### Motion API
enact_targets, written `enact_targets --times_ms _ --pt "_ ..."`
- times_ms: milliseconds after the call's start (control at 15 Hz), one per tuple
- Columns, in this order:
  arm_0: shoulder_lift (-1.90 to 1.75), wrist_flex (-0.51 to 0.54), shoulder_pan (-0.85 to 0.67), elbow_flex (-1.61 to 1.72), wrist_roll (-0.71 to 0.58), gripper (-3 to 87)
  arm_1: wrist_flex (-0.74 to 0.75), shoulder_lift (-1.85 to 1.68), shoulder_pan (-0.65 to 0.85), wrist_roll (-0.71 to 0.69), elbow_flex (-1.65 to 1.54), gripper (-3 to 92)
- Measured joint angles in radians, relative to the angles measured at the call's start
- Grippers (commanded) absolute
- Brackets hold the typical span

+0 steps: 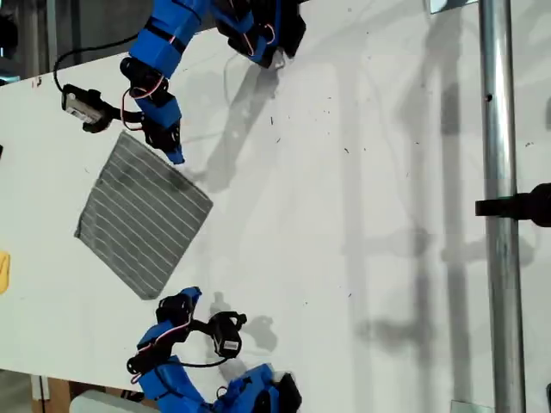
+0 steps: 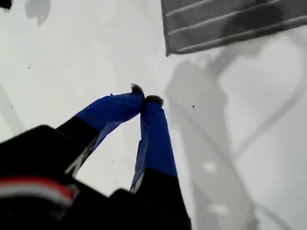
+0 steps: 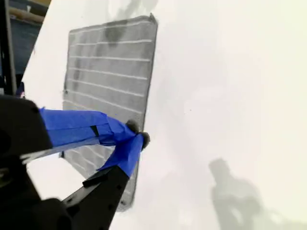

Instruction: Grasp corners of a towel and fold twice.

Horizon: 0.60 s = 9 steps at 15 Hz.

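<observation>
Towel (image 1: 142, 215) lies flat on table (image 1: 344, 215), twd exterior view's left, set diamond-wise, one corner (image 1: 151, 297) pointing at that view's bottom edge. My second gripper (image 1: 175, 155) is over towel's upper-right edge in ext. view; in second wrist view its tips (image 3: 136, 134) overlap that edge. My first gripper (image 1: 191, 297) is just beside the bottom corner, over bare table, apart from the cloth (image 2: 230, 24). Pole (image 1: 499, 215) runs top to bottom at exterior view's right, well apart.

light: bright, even | shadows: soft grey on table (image 1: 362, 224) | wrist views: blurred, perhaps slightly overexposed
</observation>
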State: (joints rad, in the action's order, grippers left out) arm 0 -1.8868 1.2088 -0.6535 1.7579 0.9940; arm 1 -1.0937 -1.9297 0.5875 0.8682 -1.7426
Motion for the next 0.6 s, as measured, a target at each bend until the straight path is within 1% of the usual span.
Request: enact_targets --times_ms 133,333,600 --pt "0.094 0.02 -0.055 -0.11 -0.057 -2.9 -0.005 0.095 0.06 -0.044 0.094 -0.3" --pt "0.265 0.021 -0.115 -0.281 -0.138 -2.9 -0.003 0.252 0.152 -0.107 0.232 -0.3" --pt "0.511 0.014 -0.204 -0.512 -0.216 -2.9 0.066 0.448 0.264 -0.173 0.348 -0.3"
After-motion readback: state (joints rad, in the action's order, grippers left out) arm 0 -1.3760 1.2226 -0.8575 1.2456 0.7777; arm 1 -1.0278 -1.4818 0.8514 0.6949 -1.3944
